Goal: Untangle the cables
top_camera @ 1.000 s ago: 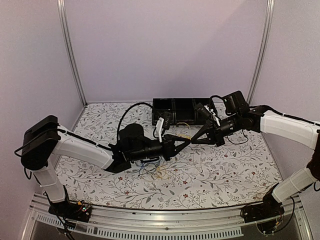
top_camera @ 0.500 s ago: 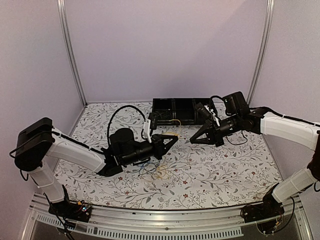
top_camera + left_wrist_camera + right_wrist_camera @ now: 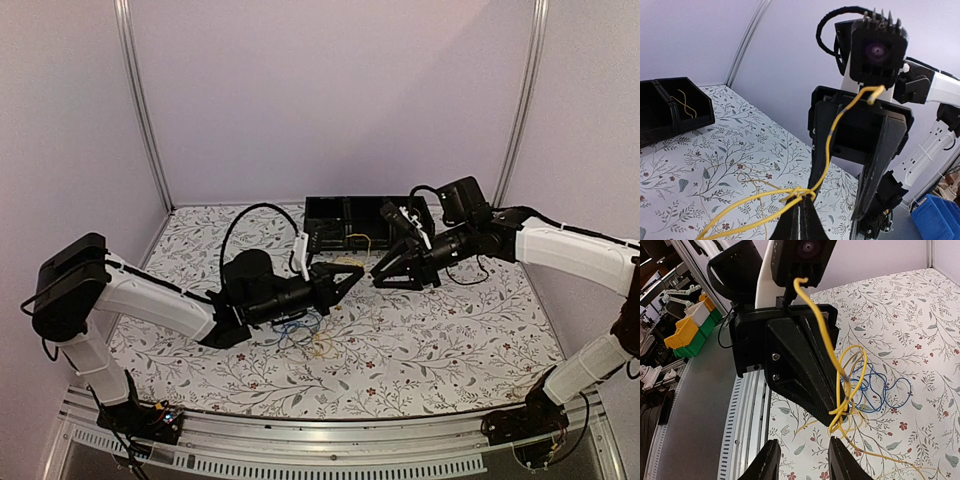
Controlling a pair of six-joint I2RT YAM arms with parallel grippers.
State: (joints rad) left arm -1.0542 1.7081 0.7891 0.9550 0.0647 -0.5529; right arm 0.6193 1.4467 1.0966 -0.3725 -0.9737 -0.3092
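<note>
My left gripper (image 3: 799, 222) is clenched on a thin yellow wire cable (image 3: 827, 150), its black tips pressed together at a small knot where several strands cross. From the knot one strand climbs steeply and ends in a short curl just in front of the other arm's wrist camera (image 3: 875, 50). I cannot make out whether the curl touches that housing. The lower strands run off the frame edge in my left wrist view.

My right gripper (image 3: 802, 460) stands released. Its fingers (image 3: 771, 462) are apart, with only floral tablecloth (image 3: 450, 330) showing between them and nothing gripped. It faces the left gripper almost tip to tip, both raised above the table on the near side of the row of black plastic bins (image 3: 350, 222). From the top camera I cannot judge the gap between the tips, but the yellow strand there is plainly visible.

Further out from the bins, on the cloth under my left wrist, a thin blue looped cable (image 3: 880, 390) lies in a loose heap, partly covered by hanging yellow loops. A pale whitish loop (image 3: 320, 346) lies just beside it on the near side. I cannot tell whether those two are entangled, and any dark cord is lost against the arm's shadow.

A short yellow piece (image 3: 684, 102) lies inside one bin compartment. The bins beyond it are cut off by the frame.
</note>
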